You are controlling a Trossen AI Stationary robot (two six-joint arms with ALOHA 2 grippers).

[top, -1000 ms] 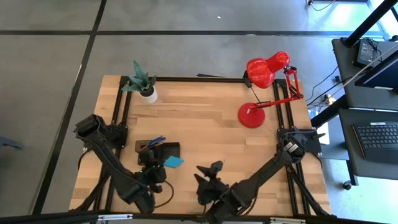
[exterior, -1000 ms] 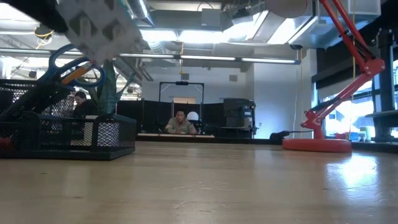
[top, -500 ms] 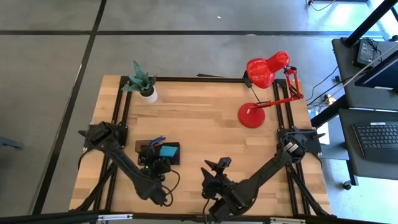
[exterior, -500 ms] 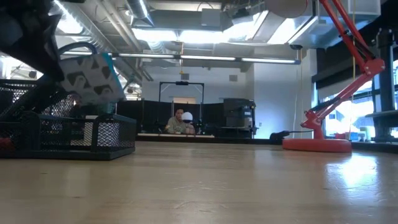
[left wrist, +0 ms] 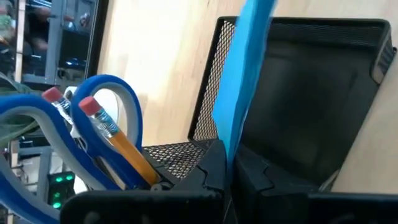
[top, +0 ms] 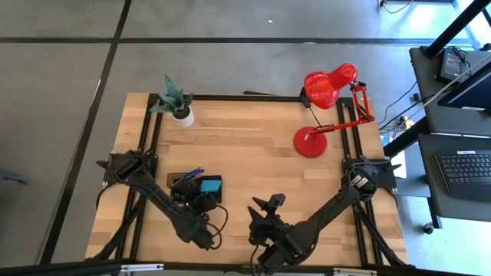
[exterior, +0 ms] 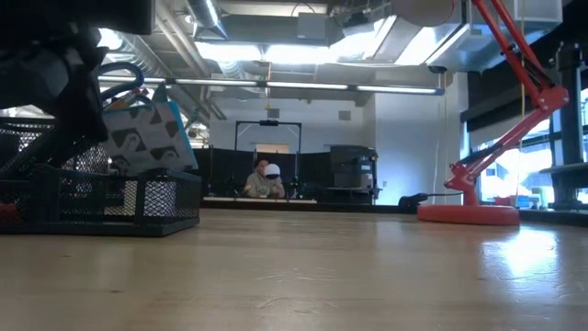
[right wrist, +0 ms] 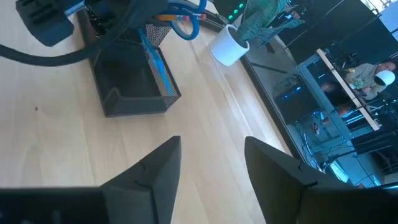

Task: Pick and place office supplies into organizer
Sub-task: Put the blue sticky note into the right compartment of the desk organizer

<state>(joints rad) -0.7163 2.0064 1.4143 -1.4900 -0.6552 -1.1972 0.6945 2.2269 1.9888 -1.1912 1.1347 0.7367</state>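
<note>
Left gripper (top: 201, 192) sits right over the organizer (top: 176, 181), fingers clamped tight on the blue sticky-note pad (top: 209, 185) — the pad stands on edge between the fingers, its lower part inside the organizer's wide open compartment. In the left wrist view the pad (left wrist: 244, 68) is a thin blue slab pinched at the base, with the mesh wall of the organizer (left wrist: 298, 99) around it. In the low view the pad (exterior: 149, 134) is tilted, above the organizer's mesh rim (exterior: 110, 198).

In the organizer's next compartment, upright: blue-handled scissors (left wrist: 93, 124) and two orange pencils (left wrist: 115, 146), erasers up, just beside the pad.

Right gripper (top: 261, 211) is well apart from the organizer, over bare table (top: 253, 146), fingers spread, nothing between them; right wrist view shows the two fingers (right wrist: 149, 171) parted with plain wood in the gap — organizer (right wrist: 134, 87) farther ahead.

Potted plant (top: 175, 101) and red lamp (top: 326, 107) stand at the table's far side from the organizer.
</note>
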